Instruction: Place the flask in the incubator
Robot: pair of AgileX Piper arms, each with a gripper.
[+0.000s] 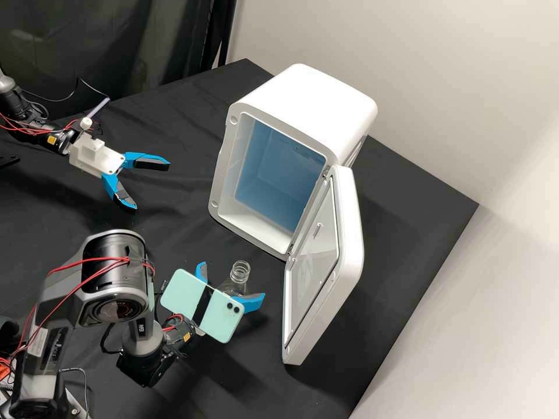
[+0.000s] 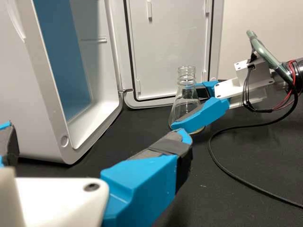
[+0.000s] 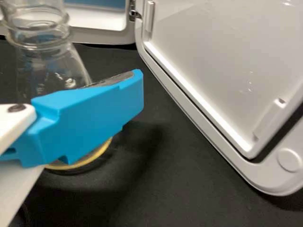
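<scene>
Presently: a clear glass flask (image 1: pixel 240 273) is standing upright on the black counter (image 1: pixel 174 116), mouth open, just in front of the white incubator (image 1: pixel 303 110). The incubator door (image 1: pixel 343 250) is hanging wide open, showing a pale blue chamber. The right hand (image 1: pixel 228 285) is straddling the flask low down, fingers apart, one each side. The left hand (image 1: pixel 145 185) is hovering well apart from both, fingers spread.
</scene>
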